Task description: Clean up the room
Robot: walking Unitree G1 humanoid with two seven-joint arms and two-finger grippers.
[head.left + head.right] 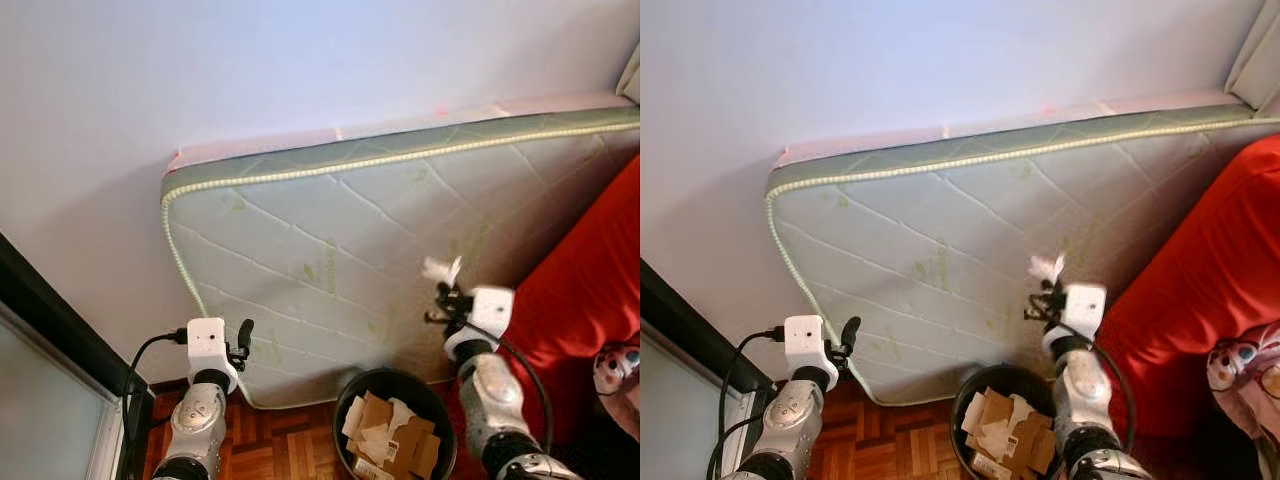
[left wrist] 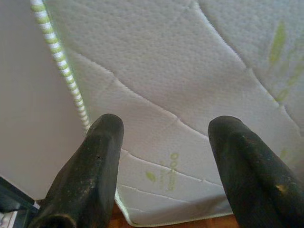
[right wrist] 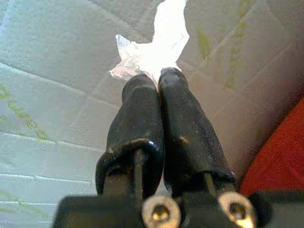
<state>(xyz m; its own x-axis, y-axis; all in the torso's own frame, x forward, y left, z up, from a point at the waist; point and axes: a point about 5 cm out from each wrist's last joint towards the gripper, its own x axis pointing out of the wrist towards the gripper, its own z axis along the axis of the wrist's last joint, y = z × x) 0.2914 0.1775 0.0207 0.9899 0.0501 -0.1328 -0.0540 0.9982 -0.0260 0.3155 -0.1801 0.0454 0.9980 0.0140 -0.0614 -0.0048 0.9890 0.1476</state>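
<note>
- Black round bin (image 1: pixel 345 415), lowest in the head views, stands on the parquet floor (image 1: pixel 280 440) between the two arms; it holds torn cardboard pieces (image 1: pixel 390 435), brown and pale.
- Right gripper (image 3: pixel 159 76) — fingers pressed together, pinching a crumpled scrap of white paper (image 3: pixel 154 42) at their tips.
- Position of the scrap: raised in front of the mattress face, above the bin and slightly toward the robot's right of its centre (image 1: pixel 440 268). Whether it touches the mattress cannot be told.
- Left gripper (image 2: pixel 164 130) — fingers spread wide, nothing between them; it points at the lower corner of the mattress, near the green-striped piping (image 2: pixel 61 66).
- Left arm (image 1: pixel 200 400) is raised at the robot's left, with a black cable (image 1: pixel 140 365) running from the wrist block.
- Quilted mattress (image 1: pixel 350 240), pale with faint green leaf print, leans on edge against the white wall (image 1: pixel 250 70), tilted so that its upper border rises toward the right.
- Red fabric mass (image 1: pixel 590 290) lies against the mattress at the robot's right; a patterned cloth item (image 1: pixel 615 370) sits just below it.
- Dark frame with a pale panel (image 1: pixel 50 400) occupies the lower left corner.
</note>
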